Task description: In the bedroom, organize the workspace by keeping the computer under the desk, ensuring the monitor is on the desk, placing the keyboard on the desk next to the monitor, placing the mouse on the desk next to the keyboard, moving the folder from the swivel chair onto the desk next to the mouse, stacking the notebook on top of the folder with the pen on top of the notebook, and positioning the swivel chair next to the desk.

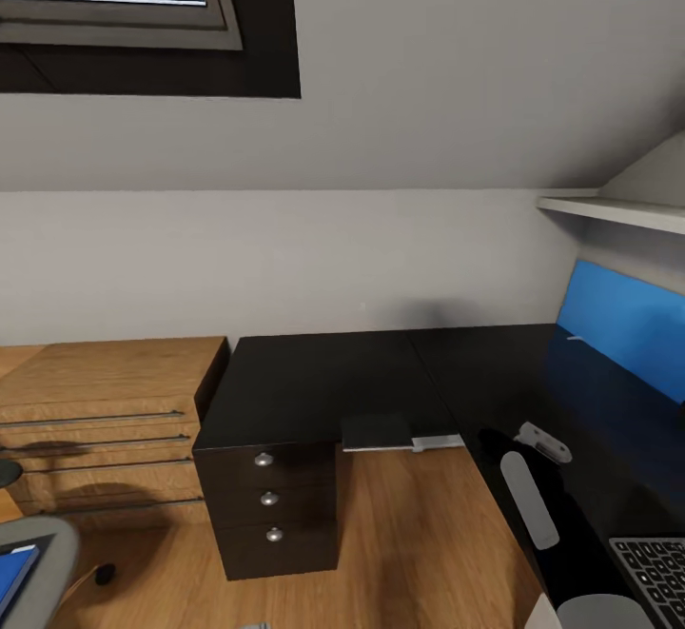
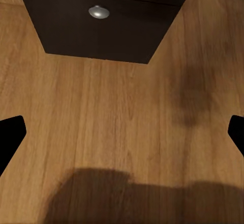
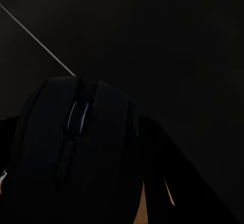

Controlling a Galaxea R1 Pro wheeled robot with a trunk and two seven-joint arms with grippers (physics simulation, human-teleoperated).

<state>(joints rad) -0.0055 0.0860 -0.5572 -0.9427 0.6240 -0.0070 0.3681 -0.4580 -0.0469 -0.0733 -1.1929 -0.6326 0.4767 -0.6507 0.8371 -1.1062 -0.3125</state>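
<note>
**A:** Big picture first. The glossy black L-shaped desk (image 1: pixel 314 377) carries almost nothing. The slim dark-keyed keyboard (image 1: pixel 656 577) lies on the wing below the blue back panel (image 1: pixel 623 320), toward that wing's near end. The grey padded swivel chair (image 1: pixel 38 553) is well away from it, out on the wooden floor (image 1: pixel 419 534), with something flat and blue on its seat, probably the folder.

**B:** And the small black rounded mouse (image 3: pixel 76 132)?

**A:** It's right up against the right wrist cam, over the black top. In the head view, the right pincer (image 1: pixel 504 443) hangs close to the desk's front edge, near the inner corner. It's black on black, so I honestly can't tell if the jaws are clamped on the mouse.

**B:** So what's the worry?

**A:** If it lets go this near the front edge, the mouse could skid off onto the floor. It's already close beside the keyboard, though. Swinging the arm over could nudge the keyboard too.

**B:** And the left side?

**A:** The left pincer (image 2: pixel 122 132) is spread wide with nothing in it, down by the black drawer unit (image 1: pixel 271 505).
</note>
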